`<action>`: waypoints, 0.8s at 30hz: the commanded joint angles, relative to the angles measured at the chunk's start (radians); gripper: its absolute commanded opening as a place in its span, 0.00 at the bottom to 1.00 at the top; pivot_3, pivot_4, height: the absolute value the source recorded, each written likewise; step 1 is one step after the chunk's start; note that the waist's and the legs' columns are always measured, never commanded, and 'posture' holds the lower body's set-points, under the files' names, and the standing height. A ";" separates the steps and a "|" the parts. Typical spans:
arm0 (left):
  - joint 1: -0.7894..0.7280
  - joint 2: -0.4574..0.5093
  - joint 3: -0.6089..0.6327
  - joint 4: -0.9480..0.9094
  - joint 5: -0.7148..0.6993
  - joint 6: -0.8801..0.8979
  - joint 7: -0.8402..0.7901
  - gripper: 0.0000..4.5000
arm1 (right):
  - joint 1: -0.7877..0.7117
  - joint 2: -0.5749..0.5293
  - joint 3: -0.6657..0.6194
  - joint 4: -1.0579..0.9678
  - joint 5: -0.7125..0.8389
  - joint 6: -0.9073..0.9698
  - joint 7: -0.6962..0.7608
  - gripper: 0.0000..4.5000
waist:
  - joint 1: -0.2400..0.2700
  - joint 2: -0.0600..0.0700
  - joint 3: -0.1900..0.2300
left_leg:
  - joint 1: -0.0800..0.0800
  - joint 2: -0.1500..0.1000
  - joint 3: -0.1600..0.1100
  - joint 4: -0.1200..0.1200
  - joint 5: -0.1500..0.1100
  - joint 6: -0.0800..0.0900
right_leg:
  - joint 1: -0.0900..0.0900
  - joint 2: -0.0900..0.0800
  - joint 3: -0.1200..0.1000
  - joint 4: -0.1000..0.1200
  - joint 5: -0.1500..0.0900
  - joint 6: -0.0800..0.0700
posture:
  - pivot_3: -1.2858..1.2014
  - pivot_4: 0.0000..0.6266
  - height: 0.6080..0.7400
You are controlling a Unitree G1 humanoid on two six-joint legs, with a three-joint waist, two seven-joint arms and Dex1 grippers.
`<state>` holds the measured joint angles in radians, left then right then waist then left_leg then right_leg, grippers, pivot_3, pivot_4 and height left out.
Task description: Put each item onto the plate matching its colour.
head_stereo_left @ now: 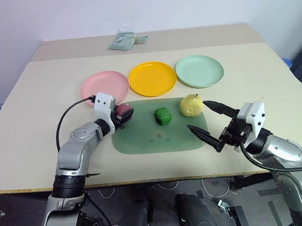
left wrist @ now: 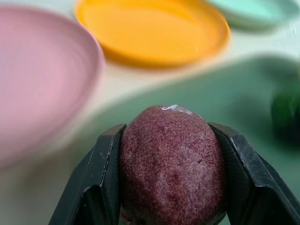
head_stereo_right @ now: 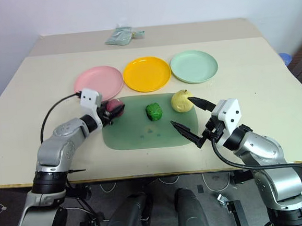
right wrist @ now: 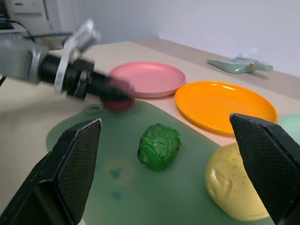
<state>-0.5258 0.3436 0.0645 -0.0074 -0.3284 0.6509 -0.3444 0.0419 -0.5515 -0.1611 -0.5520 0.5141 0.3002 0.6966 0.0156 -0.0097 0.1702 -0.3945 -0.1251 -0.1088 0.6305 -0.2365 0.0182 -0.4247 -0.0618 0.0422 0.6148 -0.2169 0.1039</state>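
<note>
My left gripper (head_stereo_left: 124, 115) is shut on the round purplish-red fruit (left wrist: 171, 164), holding it over the left end of the dull green board (head_stereo_left: 142, 137), just in front of the pink plate (head_stereo_left: 104, 85). The bumpy dark green lump (head_stereo_left: 163, 115) lies mid-board. At the board's right end sits the yellow pear shape (head_stereo_left: 190, 105). My right gripper (head_stereo_left: 204, 121) is open, its fingers spread wide just right of the pear. Behind the board, the yellow plate (head_stereo_left: 152, 78) and the mint green plate (head_stereo_left: 199, 70) stand in a row with the pink one.
A small pale green packet (head_stereo_left: 123, 41) lies at the far edge of the table (head_stereo_left: 45, 100). Bare tabletop lies to either side of the board, and a black cable runs from my left wrist.
</note>
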 commanded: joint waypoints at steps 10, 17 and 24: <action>-0.340 -0.025 0.045 0.604 0.181 -0.295 0.195 0.99 | -0.046 0.011 0.001 0.018 -0.027 -0.048 -0.025 1.00 | 0.003 -0.001 0.001 | 0.000 -0.001 0.000 0.000 0.001 0.001 | 0.000 0.000 -0.001 0.000 0.000 0.000 | 0.52 0.24 1.00; -0.265 -0.086 -0.038 0.419 0.078 -0.282 -0.137 0.99 | -0.018 0.009 -0.016 -0.011 -0.038 -0.038 -0.066 1.00 | -0.002 -0.002 0.001 | -0.001 -0.001 0.000 0.000 0.001 0.001 | -0.001 -0.001 0.000 0.000 0.000 0.000 | 0.52 0.24 1.00; -0.174 -0.089 -0.157 0.273 0.078 -0.273 -0.317 0.99 | 0.009 0.009 -0.016 -0.035 -0.045 -0.034 -0.100 1.00 | -0.003 -0.001 0.001 | -0.001 -0.001 0.000 0.000 0.001 0.001 | -0.002 0.000 0.001 0.002 0.000 0.000 | 0.52 0.24 1.00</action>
<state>-0.6968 0.2484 -0.0782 0.3228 -0.2450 0.3809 -0.6272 0.0493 -0.5450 -0.1556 -0.5374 0.4739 0.2772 0.6082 0.0129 -0.0110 0.1707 -0.3953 -0.1259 -0.1086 0.6305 -0.2357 0.0193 -0.4264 -0.0620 0.0430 0.6165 -0.2166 0.1039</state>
